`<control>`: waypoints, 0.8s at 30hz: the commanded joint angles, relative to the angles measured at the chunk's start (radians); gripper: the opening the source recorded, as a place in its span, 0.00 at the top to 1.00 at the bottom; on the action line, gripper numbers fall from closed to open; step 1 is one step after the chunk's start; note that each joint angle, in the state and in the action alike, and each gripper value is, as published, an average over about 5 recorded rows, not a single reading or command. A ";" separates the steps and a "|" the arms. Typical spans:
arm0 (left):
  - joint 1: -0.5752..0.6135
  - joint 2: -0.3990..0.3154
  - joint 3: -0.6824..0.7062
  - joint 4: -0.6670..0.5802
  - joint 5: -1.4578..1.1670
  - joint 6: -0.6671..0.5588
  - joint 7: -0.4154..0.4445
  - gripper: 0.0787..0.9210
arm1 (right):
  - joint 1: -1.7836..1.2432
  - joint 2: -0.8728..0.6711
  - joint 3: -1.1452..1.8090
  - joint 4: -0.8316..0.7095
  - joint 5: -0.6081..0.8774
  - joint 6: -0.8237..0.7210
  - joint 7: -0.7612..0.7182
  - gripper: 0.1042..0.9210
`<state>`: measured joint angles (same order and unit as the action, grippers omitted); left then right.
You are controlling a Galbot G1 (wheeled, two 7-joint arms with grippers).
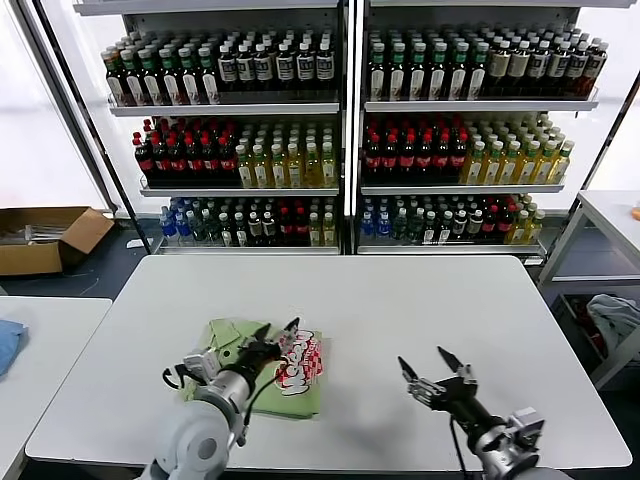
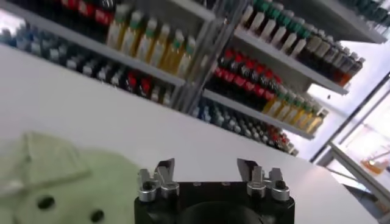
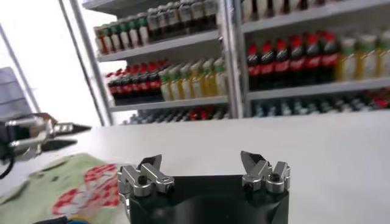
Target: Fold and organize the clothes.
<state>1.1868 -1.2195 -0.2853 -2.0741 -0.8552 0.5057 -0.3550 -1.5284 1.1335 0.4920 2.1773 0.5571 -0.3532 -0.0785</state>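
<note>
The clothes, a light olive-green polo shirt (image 1: 268,378), lie folded into a small packet on the white table (image 1: 420,300), front left of centre. The red-and-white graphic (image 1: 300,362) faces up. My left gripper (image 1: 279,327) hovers over the packet's far edge, open, with nothing between its fingers. In the left wrist view the collar and dark buttons of the shirt (image 2: 55,179) show beside the left gripper (image 2: 206,165). My right gripper (image 1: 423,359) stands open over bare table to the right of the shirt. The right wrist view shows the right gripper (image 3: 201,161) empty and the shirt (image 3: 79,185) off to the side.
Shelves of bottles (image 1: 340,130) stand behind the table. A blue cloth (image 1: 8,342) lies on a side table at the left. A grey-white cloth pile (image 1: 615,318) sits low at the right under another table. A cardboard box (image 1: 45,238) rests on the floor.
</note>
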 commanded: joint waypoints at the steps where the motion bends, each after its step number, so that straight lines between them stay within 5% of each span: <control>1: 0.078 0.125 -0.266 -0.027 0.202 -0.076 0.190 0.21 | 0.354 0.056 -0.483 -0.260 0.007 -0.061 0.090 0.12; 5: 0.140 0.105 -0.287 -0.041 0.221 -0.089 0.197 0.13 | 0.433 0.089 -0.552 -0.349 -0.004 -0.082 0.086 0.12; 15: 0.178 0.045 -0.298 -0.048 0.272 -0.104 0.200 0.12 | 0.547 0.122 -0.630 -0.439 0.001 -0.171 0.139 0.15; 24: 0.185 0.036 -0.298 -0.058 0.274 -0.093 0.203 0.12 | 0.542 0.112 -0.619 -0.409 0.002 -0.200 0.141 0.45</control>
<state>1.3468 -1.1801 -0.5496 -2.1239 -0.6254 0.4150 -0.1738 -1.0618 1.2407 -0.0520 1.8159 0.5578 -0.5009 0.0437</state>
